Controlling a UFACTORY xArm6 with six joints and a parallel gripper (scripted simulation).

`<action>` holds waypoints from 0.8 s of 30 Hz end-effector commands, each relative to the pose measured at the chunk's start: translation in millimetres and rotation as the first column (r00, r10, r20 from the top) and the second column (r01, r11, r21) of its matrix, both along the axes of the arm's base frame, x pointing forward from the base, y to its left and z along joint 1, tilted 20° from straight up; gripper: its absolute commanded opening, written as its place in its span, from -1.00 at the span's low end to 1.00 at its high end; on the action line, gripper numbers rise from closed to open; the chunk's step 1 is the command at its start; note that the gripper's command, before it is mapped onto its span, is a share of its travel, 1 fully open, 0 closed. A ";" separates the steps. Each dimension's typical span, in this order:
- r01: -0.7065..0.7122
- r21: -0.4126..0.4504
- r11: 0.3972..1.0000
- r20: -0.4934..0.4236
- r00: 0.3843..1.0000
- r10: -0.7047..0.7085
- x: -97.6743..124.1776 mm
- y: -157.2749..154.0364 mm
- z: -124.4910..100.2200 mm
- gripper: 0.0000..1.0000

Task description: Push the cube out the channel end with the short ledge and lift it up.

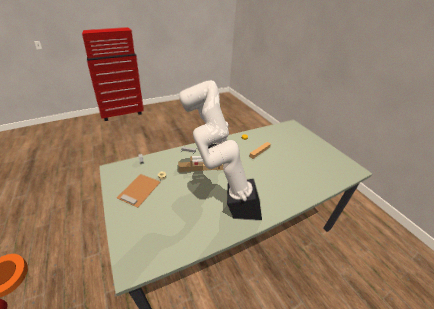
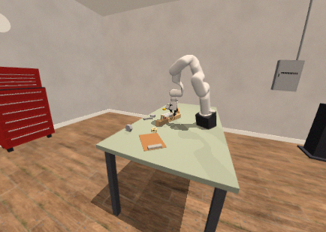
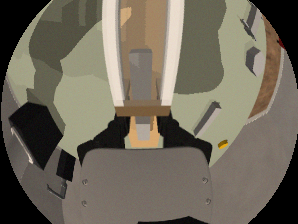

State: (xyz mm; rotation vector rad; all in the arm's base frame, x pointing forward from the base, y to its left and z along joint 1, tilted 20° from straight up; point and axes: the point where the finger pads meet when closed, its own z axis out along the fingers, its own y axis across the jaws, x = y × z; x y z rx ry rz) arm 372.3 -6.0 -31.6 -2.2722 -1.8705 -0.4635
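Note:
The wooden channel [image 3: 143, 43] with white side walls runs away from my gripper in the wrist view; it also shows on the table in the top view [image 1: 190, 166] and in the exterior view [image 2: 168, 119]. A grey and tan push stick [image 3: 141, 83] lies along the channel floor, crossing a brown bar [image 3: 141, 108] at the near end. Its tan tail lies between my fingers. My gripper [image 3: 143, 102] is just outside the near end, low over the table, with fingers open beside the stick.
An orange clipboard [image 1: 138, 189], a tape roll [image 1: 162, 175] and a small grey cylinder [image 1: 141, 158] lie left of the channel, and a grey metal part [image 1: 188, 149] lies behind it. A wooden block [image 1: 260, 149] and a small yellow object [image 1: 244, 137] lie to the right. The arm's black base [image 1: 244, 200] stands in front.

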 end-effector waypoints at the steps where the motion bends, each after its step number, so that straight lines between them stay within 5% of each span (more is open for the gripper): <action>1: 0.001 -0.001 1.000 0.003 1.000 -0.001 1.1 -0.4 0.8 -0.24; 7: 0.001 -0.001 1.000 0.003 1.000 -0.001 0.7 -1.3 3.7 -0.24; 15: 0.001 -0.001 1.000 0.003 1.000 -0.001 -6.4 -17.7 52.1 -0.24; 24: 0.001 -0.001 1.000 0.003 1.000 -0.001 -8.4 -22.2 65.6 -0.24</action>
